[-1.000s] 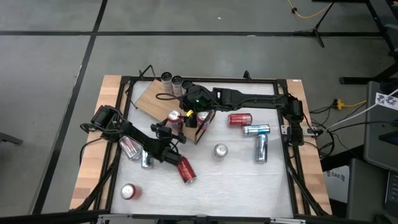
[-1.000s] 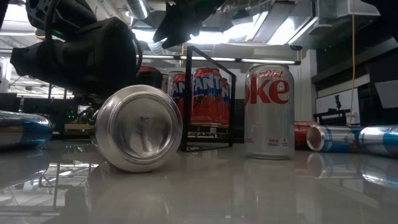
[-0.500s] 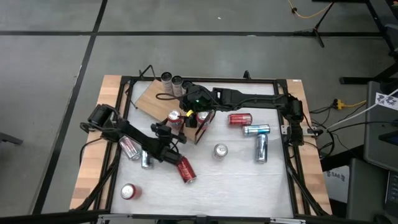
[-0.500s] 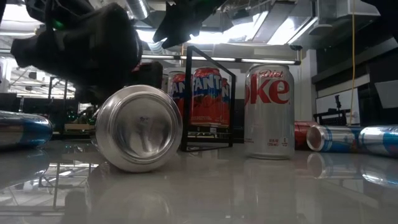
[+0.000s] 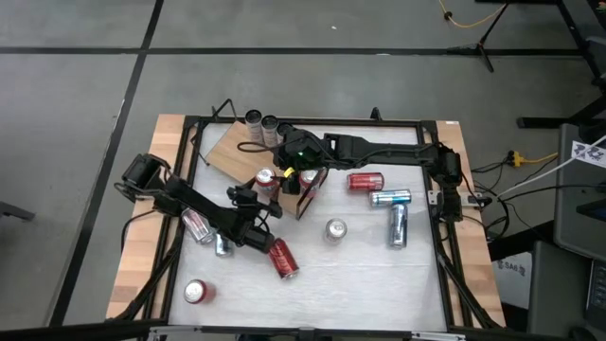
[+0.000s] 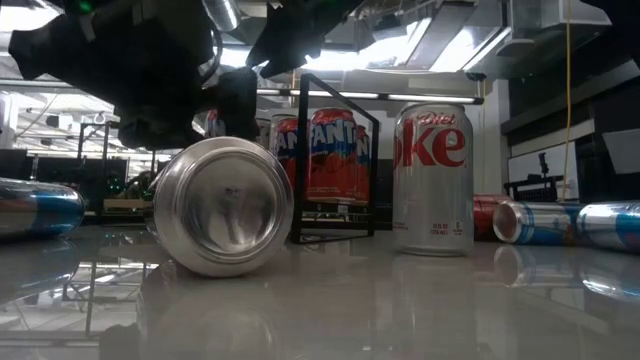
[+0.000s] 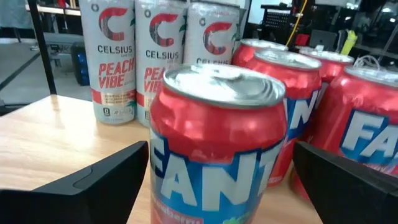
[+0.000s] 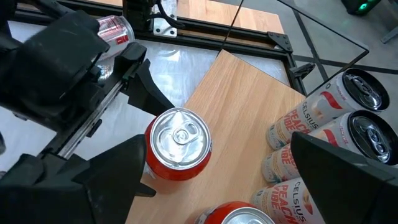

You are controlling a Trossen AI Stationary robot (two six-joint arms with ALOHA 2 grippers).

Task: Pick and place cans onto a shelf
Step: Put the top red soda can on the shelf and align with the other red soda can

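A red Fanta can (image 7: 217,124) stands upright on the light-brown wooden shelf (image 5: 227,147), near its edge; the right wrist view shows the same can (image 8: 178,146) from above. My left gripper (image 5: 264,188) is open and level. Its fingers (image 7: 93,180) stand on either side of that can, apart from it. More red cans (image 7: 348,118) and three slim white Celsius cans (image 7: 155,56) stand on the shelf (image 7: 50,137) behind it. My right gripper (image 5: 286,156) hovers open above the shelf, over the standing cans.
Loose cans lie on the white tabletop: a red one (image 5: 284,258) close to my left arm, a red one (image 5: 365,180) and two blue-and-silver ones (image 5: 392,213) to the right, more at the left (image 5: 197,224). A silver Diet Coke can (image 5: 335,229) stands upright. The shelf's black frame (image 6: 335,160) encloses red cans.
My left gripper and forearm have risen a little beside the red Fanta can, which stays upright on the shelf. My right arm has kept still.
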